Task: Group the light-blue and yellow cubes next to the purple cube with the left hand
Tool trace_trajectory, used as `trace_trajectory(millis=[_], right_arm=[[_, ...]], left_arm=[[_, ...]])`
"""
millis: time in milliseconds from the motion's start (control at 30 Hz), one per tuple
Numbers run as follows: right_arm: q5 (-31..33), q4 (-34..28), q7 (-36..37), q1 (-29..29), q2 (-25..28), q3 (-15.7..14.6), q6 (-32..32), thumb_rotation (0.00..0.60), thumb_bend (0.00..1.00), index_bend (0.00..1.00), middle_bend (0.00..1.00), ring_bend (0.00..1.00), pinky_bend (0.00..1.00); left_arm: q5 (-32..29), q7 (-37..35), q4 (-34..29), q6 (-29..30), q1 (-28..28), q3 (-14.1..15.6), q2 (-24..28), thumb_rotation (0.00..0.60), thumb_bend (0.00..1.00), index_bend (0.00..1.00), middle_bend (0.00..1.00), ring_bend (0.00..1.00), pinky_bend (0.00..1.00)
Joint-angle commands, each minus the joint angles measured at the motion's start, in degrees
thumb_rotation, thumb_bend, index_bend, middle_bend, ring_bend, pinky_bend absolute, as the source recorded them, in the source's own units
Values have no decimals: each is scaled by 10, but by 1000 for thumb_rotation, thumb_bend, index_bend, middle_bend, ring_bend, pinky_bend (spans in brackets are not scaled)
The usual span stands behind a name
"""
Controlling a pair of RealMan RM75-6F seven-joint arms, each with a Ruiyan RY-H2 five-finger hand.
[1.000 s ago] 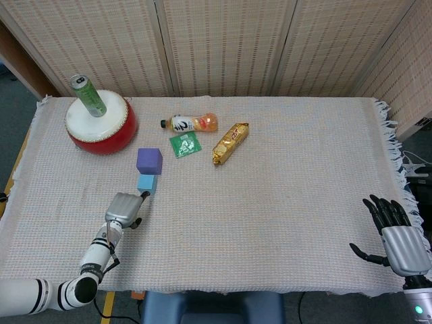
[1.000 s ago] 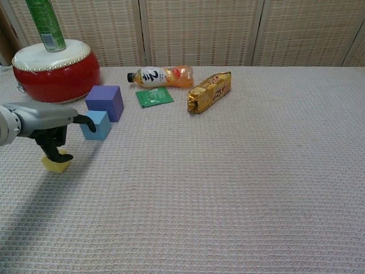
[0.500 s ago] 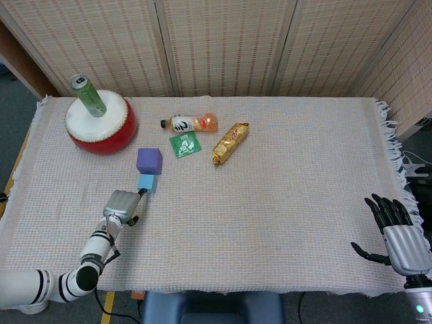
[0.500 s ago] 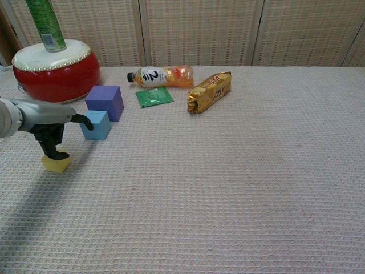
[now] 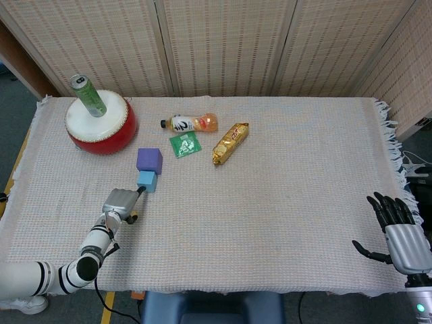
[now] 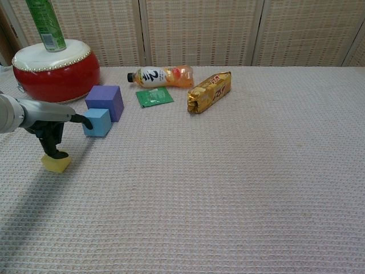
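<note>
cubes: blue cube [image 6: 97,122] sits touching purple cube [image 6: 105,102], so that half looks done. yellow cube [image 6: 56,162] lies apart, nearer the front edge. left hand [image 6: 48,127] hangs over it, thumb pointing down by its top, fingers reaching toward the blue cube; a firm grip cannot be told. right hand [image 5: 398,233] rests spread, holding nothing. drum [image 6: 56,71] carries a can [image 6: 47,24] on top.

The purple cube [image 6: 105,101] sits by a light-blue cube [image 6: 97,122] and a yellow cube [image 6: 56,162]; the drum [image 6: 56,71] is red with a white top, the can [image 6: 47,24] green. The sachet [image 6: 154,96] is green, the snack bar [image 6: 209,92] gold, the bottle [image 6: 161,76] orange with a white label; the cloth [image 6: 228,182] is pale pink with a waffle weave; the left hand [image 6: 47,121] is grey with black fingers.
</note>
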Motion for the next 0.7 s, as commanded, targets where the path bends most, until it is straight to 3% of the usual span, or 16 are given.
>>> trace_trajectory(millis=[33,700], right_arm=[[0,1,0,0,0,0,0,345,0,0,0,0,0],[3,-1,-2,1,0,-1,-6,346,0,0,0,0,0]], left_arm=[[-4,-3,2,-3,-4,4,1,600,385,50,1000,1000,1000],[13,-48,22,-15,-19,14,-11,600,381,0,1000,1000,1000]])
